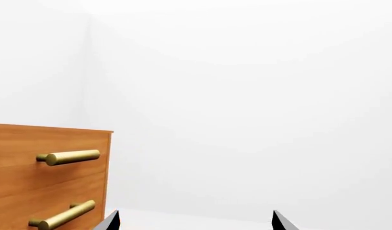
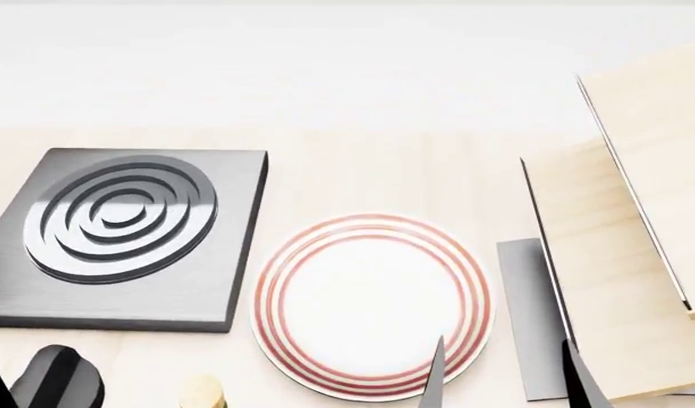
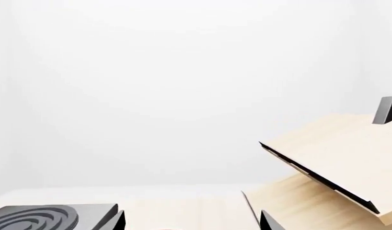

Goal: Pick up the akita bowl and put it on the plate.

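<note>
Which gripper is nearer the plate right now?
Right. The right gripper has one fingertip over the plate's near rim. The left gripper sits off to the plate's left, below the burner.

On the counter (image 2: 359, 174) the plate (image 2: 370, 304) lies at center, the burner (image 2: 127, 238) touching or just beside it at 9 o'clock, the tilted boards (image 2: 631, 255) at 3 o'clock, the wall at 12 o'clock.

Surface: pale wooden tabletop (image 2: 359, 174).
Plate (image 2: 373, 306): flat on the tabletop, right beside the right gripper (image 2: 500, 374), partly under its inner finger.
Grey square burner (image 2: 123, 238): flat on the tabletop, beyond the left gripper (image 2: 31, 382).
Slanted wooden boards (image 2: 631, 255): outward of the right gripper.
</note>
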Available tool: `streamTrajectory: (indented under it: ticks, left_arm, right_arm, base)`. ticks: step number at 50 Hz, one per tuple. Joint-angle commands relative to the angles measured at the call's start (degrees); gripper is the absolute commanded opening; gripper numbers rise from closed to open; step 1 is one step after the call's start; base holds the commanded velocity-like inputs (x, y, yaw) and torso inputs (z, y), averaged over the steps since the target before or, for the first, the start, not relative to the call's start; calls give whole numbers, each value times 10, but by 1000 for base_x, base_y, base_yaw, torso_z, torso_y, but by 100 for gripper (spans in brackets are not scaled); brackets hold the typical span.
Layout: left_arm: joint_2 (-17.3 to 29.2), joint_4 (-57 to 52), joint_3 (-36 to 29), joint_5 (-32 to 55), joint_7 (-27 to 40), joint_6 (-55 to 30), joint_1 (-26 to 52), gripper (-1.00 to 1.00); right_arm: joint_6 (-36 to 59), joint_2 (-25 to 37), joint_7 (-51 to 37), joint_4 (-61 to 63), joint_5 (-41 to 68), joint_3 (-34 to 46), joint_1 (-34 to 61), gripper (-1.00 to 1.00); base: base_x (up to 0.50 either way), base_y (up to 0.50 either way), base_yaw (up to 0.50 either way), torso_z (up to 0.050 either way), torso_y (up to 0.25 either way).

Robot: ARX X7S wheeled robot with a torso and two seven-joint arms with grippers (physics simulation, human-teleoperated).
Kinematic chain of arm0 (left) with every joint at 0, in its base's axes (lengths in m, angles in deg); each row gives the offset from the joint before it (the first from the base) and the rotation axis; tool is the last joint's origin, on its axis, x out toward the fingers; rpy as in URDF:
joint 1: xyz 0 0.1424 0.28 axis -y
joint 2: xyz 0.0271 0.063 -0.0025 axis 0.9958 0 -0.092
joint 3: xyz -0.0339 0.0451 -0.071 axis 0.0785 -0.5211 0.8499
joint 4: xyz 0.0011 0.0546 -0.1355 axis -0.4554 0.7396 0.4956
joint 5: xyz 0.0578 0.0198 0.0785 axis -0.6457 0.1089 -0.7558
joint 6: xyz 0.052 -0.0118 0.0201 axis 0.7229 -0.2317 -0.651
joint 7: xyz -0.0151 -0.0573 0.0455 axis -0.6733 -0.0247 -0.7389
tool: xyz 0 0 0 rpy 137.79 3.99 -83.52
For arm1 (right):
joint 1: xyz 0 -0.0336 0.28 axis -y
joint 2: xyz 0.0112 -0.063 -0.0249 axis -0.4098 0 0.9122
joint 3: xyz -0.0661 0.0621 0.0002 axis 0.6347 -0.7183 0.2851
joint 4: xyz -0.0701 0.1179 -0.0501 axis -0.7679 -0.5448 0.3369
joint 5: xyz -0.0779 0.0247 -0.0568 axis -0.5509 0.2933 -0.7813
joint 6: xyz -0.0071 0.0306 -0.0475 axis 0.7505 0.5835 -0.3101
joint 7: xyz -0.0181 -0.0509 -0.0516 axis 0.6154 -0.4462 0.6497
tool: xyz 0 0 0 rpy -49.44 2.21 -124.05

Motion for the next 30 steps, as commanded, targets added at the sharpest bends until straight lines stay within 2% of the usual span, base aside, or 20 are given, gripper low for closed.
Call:
streamTrajectory:
  ticks: [1, 11, 30]
  left_arm:
    - [5, -1, -3, -1, 1, -3, 1, 100]
    - [18, -12, -1, -18, 9, -30, -2, 100]
    - [46, -58, 46, -38, 35, -55, -27, 100]
  right_arm:
    - [-4, 1, -1, -6, 0, 3, 1, 100]
    - [-12, 1, -1, -14, -7, 8, 1, 100]
    - [-18, 0, 3, -32, -9, 22, 6, 100]
  base:
    - [0, 0, 0, 0, 0]
    - [0, 0, 0, 0, 0]
    - [0, 0, 0, 0, 0]
